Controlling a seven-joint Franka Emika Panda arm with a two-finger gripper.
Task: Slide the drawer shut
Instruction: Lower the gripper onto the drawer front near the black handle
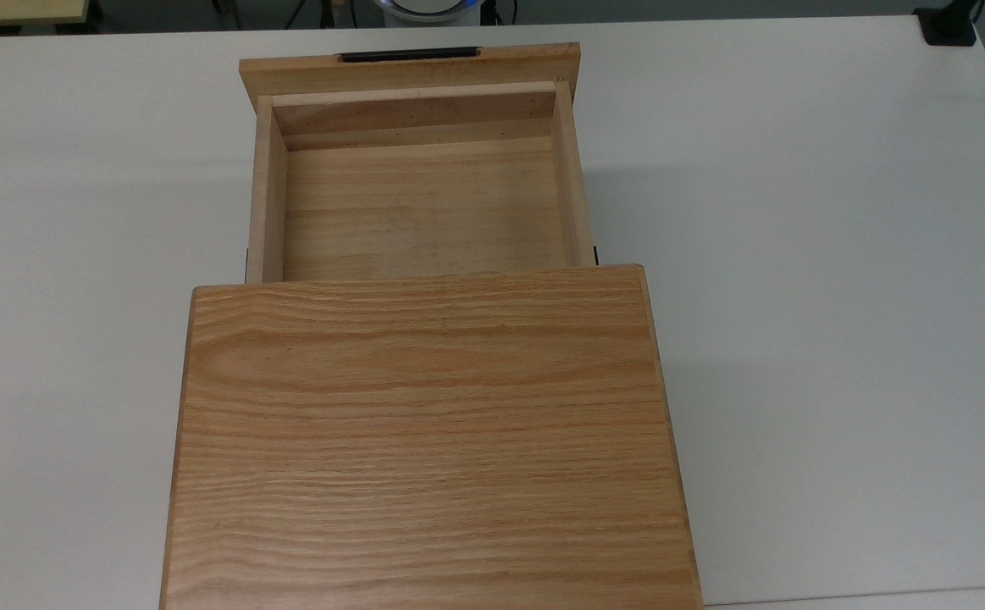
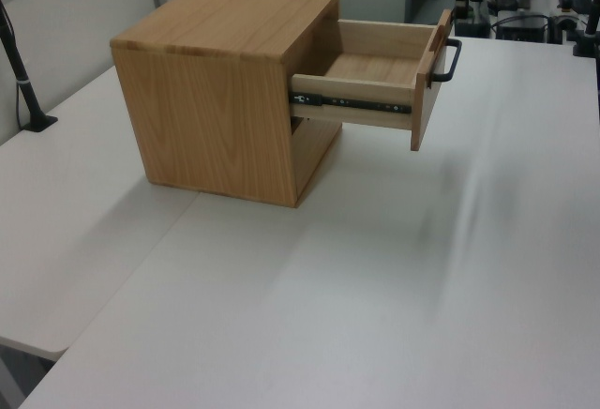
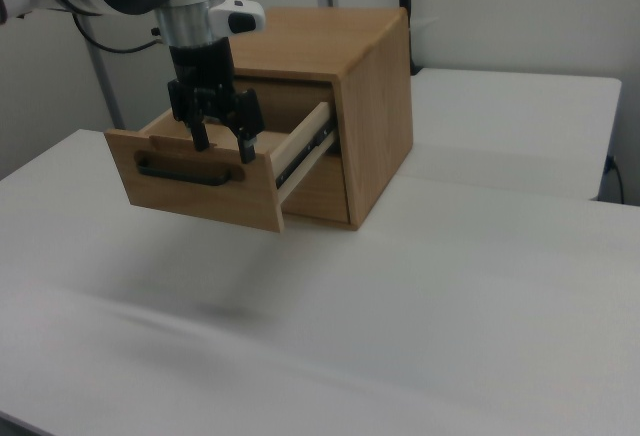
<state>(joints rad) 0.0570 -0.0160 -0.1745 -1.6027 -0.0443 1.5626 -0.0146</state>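
Observation:
The drawer (image 1: 424, 207) is pulled far out of the oak cabinet (image 1: 424, 440) toward the top view's upper edge, and its light-wood tray is empty. Its slim black bar handle (image 1: 409, 56) sits on the wider front panel. From the left view the drawer (image 2: 375, 99) juts right on a black slide rail, handle (image 2: 448, 60) at the far end. In the right view my gripper (image 3: 224, 148) hangs open, pointing down, with its fingertips (image 3: 200, 141) at the top edge of the drawer's front panel (image 3: 190, 201), just above the handle (image 3: 190, 171). Nothing is between its fingers.
The cabinet (image 3: 370, 86) stands on a white table (image 1: 797, 254) with wide bare surface on both sides. A black mount (image 1: 949, 25) sits at the top view's upper right corner. A black post (image 2: 19, 71) stands at the left view's left edge.

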